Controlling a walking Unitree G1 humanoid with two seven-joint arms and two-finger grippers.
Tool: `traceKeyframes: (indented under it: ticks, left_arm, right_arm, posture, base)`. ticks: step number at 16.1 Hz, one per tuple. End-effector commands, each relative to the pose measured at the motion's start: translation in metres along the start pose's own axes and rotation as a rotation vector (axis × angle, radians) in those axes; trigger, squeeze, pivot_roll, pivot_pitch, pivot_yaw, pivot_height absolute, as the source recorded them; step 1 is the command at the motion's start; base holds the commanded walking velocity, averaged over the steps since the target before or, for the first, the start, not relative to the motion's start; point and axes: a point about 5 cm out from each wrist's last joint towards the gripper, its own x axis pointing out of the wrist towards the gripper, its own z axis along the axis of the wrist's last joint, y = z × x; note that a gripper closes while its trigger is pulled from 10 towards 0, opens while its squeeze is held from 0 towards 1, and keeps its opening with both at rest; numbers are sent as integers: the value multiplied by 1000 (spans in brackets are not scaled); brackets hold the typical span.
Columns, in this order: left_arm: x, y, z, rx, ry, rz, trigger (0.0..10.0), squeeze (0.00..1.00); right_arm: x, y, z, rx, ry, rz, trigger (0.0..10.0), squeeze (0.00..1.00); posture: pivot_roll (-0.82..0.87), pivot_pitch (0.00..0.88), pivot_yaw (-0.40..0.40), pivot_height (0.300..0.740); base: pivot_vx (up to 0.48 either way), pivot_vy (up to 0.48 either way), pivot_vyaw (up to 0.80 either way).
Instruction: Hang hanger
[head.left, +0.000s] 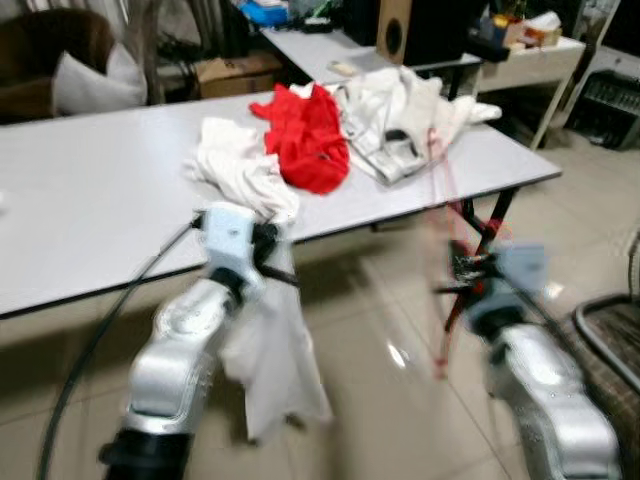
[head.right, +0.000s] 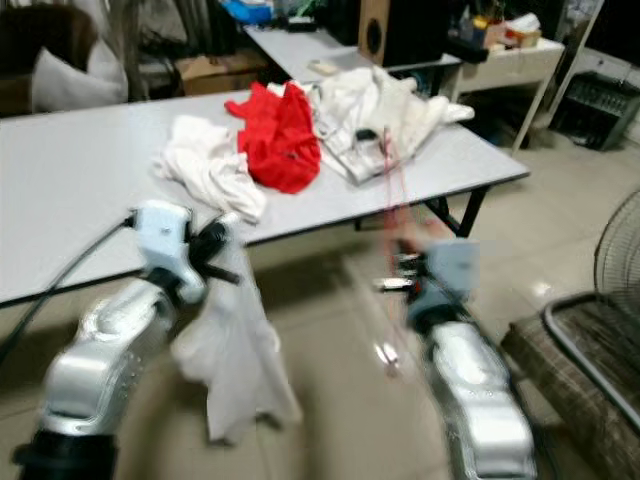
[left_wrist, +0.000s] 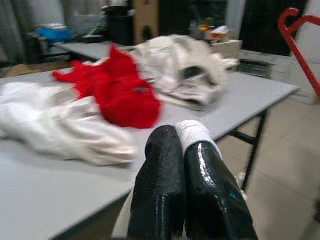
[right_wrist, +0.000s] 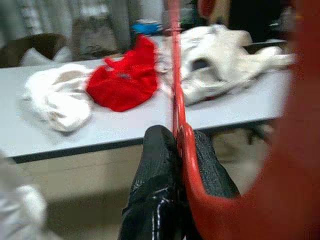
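Looking down from the left eye view, a long white table (head.left: 90, 200) runs across the scene with a crumpled white cloth (head.left: 235, 165), a bright red garment (head.left: 308, 138) and a pale cream jacket (head.left: 400, 120) heaped toward its far right part. Near its front edge the left gripper (head.left: 268, 250) is raised, its fingers pinched on a thin white garment (head.left: 275, 355) that hangs down over the tiled floor (head.left: 380, 350). To the right, the right gripper (head.left: 468, 275) appears blurred, holding a red plastic hanger (head.left: 445, 215) that rises upright in front of the table's black leg.

In the right eye view the same layout shows, and a wire fan guard (head.right: 620, 260) stands at the far right edge.

In the left wrist view the two black fingers (left_wrist: 160, 190) lie pressed together, with a ribbed white edge of the hanging garment (left_wrist: 192, 132) caught between their tips; the red hanger's hook (left_wrist: 300, 40) curves at one side, beyond the table.

In the right wrist view the black fingers (right_wrist: 155, 185) are closed narrowly on the hanger's red bar (right_wrist: 182, 150), which runs up past the red garment (right_wrist: 122, 80) on the table.
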Motion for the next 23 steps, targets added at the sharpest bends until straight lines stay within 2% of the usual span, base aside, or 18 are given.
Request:
traceKeyframes:
  ticks: [1,10,14,17,21,22,23]
  left_arm:
    - [4,-7,6,4,-27,-23,10000,0]
    - [8,-6,10,20,-39,-30,10000,0]
    - [19,-4,22,40,-67,-40,10000,0]
    - [22,-4,26,37,-79,-49,10000,0]
    - [22,-6,25,29,-83,-51,10000,0]
    - [22,-6,26,4,-94,-56,10000,0]
    - [25,-6,27,20,-83,-58,10000,0]
  right_arm:
    - [0,-10,4,-23,-16,-32,10000,0]
    - [4,-9,4,-34,-23,-34,10000,0]
    - [6,-21,14,-65,-50,-37,10000,0]
    - [4,-26,18,-80,-53,-26,10000,0]
    - [4,-22,16,-80,-48,-5,10000,0]
    - [5,-21,17,-84,-51,11,10000,0]
    - [5,-22,20,-85,-54,38,10000,0]
  posture:
    - [-150,0,6,740]
    - [-135,0,12,740]
    - [-139,0,20,740]
    - [-142,0,22,740]
    - [-139,0,17,740]
    - [-136,0,12,740]
    - [-135,0,10,740]
  base:
    - [379,0,0]
    - [384,0,0]
    - [382,0,0]
    - [377,0,0]
    - [372,0,0]
    - [0,0,0]
    - [0,0,0]
